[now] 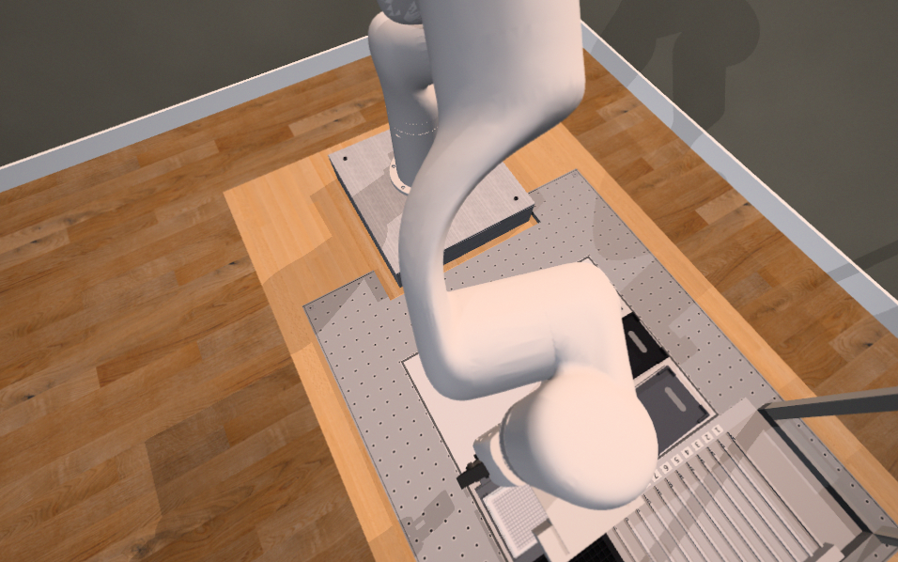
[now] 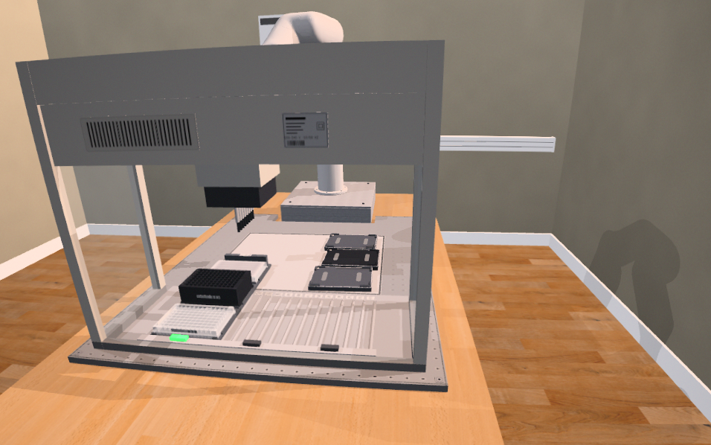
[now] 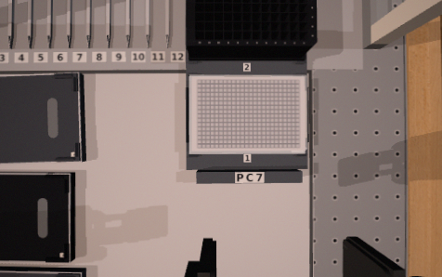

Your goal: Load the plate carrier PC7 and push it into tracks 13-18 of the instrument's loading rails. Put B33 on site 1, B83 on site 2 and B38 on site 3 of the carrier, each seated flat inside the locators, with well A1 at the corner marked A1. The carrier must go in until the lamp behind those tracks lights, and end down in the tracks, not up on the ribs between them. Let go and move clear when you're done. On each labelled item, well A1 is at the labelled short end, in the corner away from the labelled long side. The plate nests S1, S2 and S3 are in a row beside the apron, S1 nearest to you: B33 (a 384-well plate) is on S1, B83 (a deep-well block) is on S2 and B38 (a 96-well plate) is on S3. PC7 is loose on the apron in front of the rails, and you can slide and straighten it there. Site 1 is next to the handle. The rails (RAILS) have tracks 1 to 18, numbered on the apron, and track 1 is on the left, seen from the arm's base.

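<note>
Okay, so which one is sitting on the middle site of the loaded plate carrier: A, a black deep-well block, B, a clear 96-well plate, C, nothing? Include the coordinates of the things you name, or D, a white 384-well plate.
A: the black deep-well block (image 2: 215, 287) (image 3: 251, 23) stands between the two paler plates on the dark grey carrier (image 3: 195, 161).

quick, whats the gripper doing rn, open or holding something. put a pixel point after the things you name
Gripper (image 3: 280, 253): open and holding nothing, its jaws standing apart; the plate carrier PC7 (image 2: 246, 258) (image 3: 250, 178) is not between them.
</note>
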`<move>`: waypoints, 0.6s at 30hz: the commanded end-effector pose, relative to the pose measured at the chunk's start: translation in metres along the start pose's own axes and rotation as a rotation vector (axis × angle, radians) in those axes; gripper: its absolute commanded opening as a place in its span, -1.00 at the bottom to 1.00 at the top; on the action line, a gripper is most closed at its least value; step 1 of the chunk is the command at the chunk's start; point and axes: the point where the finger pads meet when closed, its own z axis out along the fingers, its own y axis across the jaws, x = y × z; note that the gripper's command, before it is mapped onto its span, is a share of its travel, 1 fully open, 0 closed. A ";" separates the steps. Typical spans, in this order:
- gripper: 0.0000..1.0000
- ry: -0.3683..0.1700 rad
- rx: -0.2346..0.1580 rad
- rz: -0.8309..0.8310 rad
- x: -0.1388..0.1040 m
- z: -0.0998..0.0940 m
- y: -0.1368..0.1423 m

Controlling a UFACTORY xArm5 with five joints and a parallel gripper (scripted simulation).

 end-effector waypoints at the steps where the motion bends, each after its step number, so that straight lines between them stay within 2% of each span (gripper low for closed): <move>1: 0.62 0.008 0.012 0.000 0.001 -0.011 0.001; 4: 0.62 0.008 0.012 0.000 0.001 -0.016 0.001; 18: 0.62 0.008 0.012 0.000 0.001 -0.016 0.001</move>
